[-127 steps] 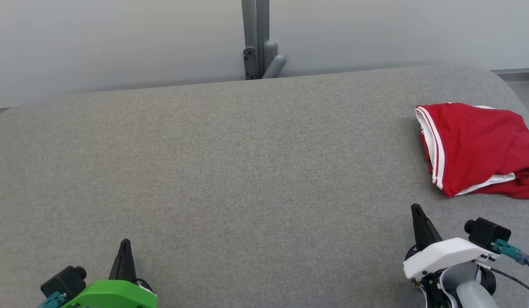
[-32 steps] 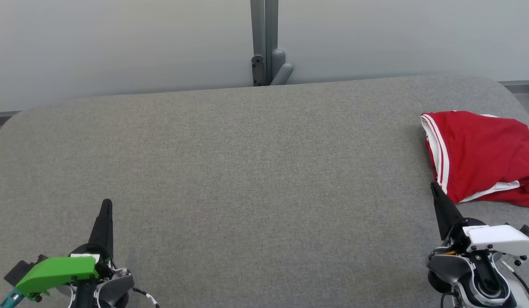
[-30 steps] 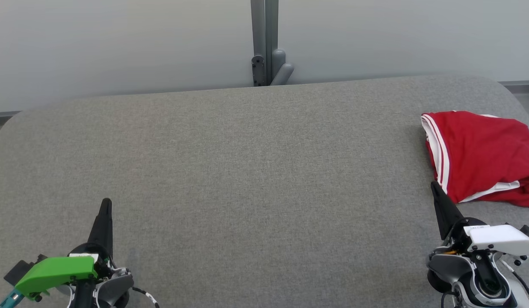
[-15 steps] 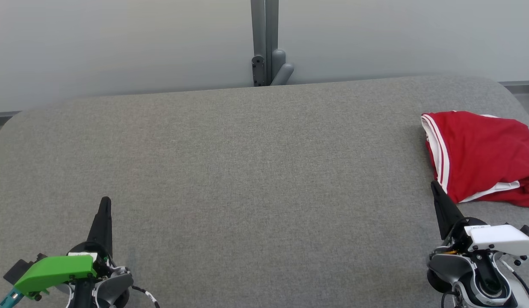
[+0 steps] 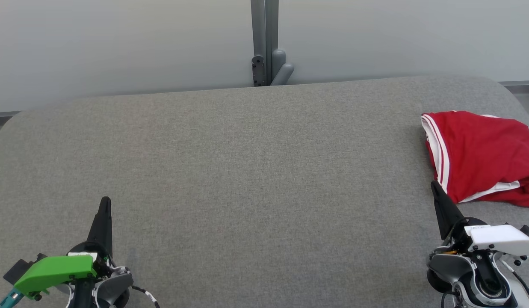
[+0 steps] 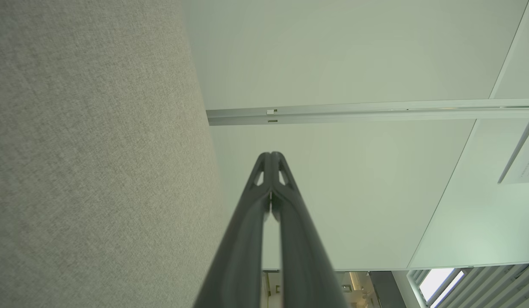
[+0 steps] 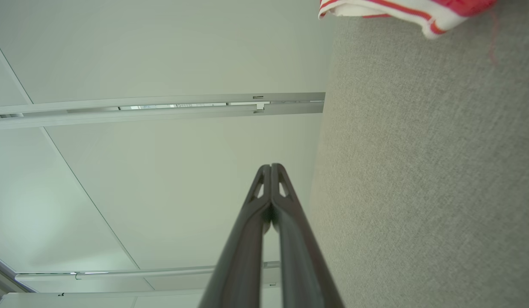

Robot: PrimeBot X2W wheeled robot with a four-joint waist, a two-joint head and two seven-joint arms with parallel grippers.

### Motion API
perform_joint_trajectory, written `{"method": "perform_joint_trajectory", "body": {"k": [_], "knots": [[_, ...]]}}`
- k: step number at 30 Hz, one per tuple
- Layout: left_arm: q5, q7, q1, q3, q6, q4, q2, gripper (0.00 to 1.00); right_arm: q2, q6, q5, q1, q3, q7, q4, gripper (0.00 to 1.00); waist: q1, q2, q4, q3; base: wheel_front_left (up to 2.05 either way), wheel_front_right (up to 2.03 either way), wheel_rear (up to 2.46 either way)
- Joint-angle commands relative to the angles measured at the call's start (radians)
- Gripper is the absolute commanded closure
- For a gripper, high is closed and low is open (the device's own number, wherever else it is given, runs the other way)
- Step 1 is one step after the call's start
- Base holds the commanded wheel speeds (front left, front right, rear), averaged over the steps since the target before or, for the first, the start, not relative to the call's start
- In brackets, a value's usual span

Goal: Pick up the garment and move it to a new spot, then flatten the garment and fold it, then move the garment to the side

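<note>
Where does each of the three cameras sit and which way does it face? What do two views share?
Head view: on the head, facing forward and down at the grey table; left gripper lower left, right gripper lower right.
Left wrist view: on the left wrist, along its shut fingers toward the wall, table at left.
Right wrist view: on the right wrist, along its shut fingers, table at right.
Shared: head and right wrist views show the red garment.

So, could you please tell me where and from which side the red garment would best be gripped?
Probably the white-striped edge on the red garment's left side, approached from the table's middle: the layers stack there into a raised lip. The right gripper is nearest, but its fingers are shut and must open first.
</note>
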State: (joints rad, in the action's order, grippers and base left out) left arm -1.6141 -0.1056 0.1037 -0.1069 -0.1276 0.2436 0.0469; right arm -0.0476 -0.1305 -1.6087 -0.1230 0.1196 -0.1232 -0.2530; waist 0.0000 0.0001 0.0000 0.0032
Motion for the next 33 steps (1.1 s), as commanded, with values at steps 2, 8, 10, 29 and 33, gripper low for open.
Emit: {"method": "perform_joint_trajectory", "body": {"k": [2,8,10,29,33], "knots": [[0.0,-0.004,0.009,-0.005,-0.007,0.0,0.006,1.0,-0.005,0.0,-0.005,0.014,0.003,-0.002,0.005,1.0,0.0,-0.0001,0.0,0.0,0.0,0.0,0.0],[0.0,-0.004,0.009,-0.005,-0.007,-0.001,0.006,1.0,-0.005,0.0,-0.005,0.015,0.002,-0.002,0.005,1.0,0.0,-0.0001,0.0,0.0,0.0,0.0,0.0],[0.0,-0.004,0.009,-0.005,-0.007,-0.001,0.006,1.0,-0.005,0.0,-0.005,0.014,0.002,-0.002,0.005,1.0,0.0,-0.0001,0.0,0.0,0.0,0.0,0.0],[0.0,-0.004,0.009,-0.005,-0.007,0.0,0.006,1.0,-0.005,0.0,-0.005,0.014,0.002,-0.002,0.005,1.0,0.0,-0.0001,0.0,0.0,0.0,0.0,0.0],[0.0,-0.004,0.009,-0.005,-0.007,-0.001,0.006,1.0,-0.005,0.0,-0.005,0.014,0.002,-0.002,0.005,1.0,0.0,-0.0001,0.0,0.0,0.0,0.0,0.0]]}}
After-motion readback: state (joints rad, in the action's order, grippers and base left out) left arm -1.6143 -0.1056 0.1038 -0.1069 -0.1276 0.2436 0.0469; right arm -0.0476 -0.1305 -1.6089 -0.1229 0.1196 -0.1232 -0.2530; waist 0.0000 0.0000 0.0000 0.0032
